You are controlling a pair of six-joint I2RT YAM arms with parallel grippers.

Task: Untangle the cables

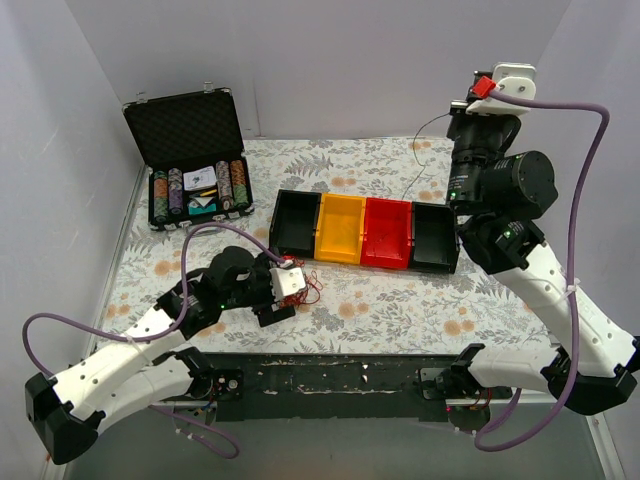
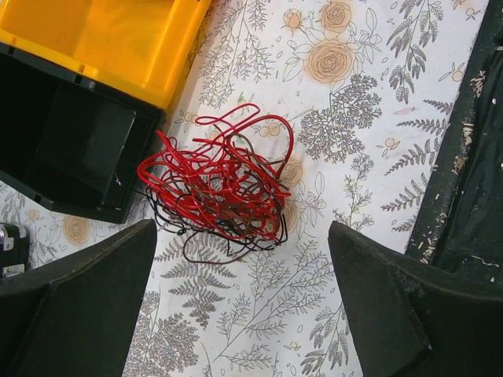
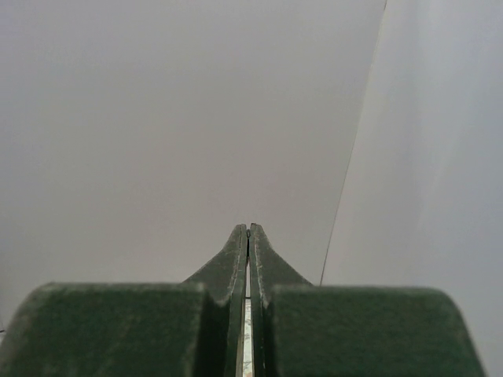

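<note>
Left gripper (image 2: pixel 242 236) hovers low, jaws spread wide. The tangled red-and-dark cables (image 2: pixel 220 184) sit on the flowered tablecloth (image 2: pixel 377 157) just ahead of it, beside the black bin (image 2: pixel 71 149). Right gripper (image 3: pixel 248 232) is up high, jaws pressed together.

- We are looking at a robotics lab cell rather than a home or a shop: plain white panels (image 1: pixel 350 60) close it in at nine, twelve and three o'clock.
- Two white-and-black robot arms, the left arm (image 1: pixel 110 365) at seven o'clock and the right arm (image 1: pixel 560 290) at four o'clock, are bolted to a scuffed black rail (image 1: pixel 330 378) at six o'clock. Lilac hoses (image 1: pixel 560 103) loop off them.
- The desk (image 1: pixel 400 310) wears a floral cloth and carries props: a row of black, yellow and red bins (image 1: pixel 365 232) near the centre and an open poker-chip case (image 1: pixel 190 160) at ten o'clock.
- From the right wrist we see the right tool (image 3: pixel 248 243) against white panel and a corner seam.
</note>
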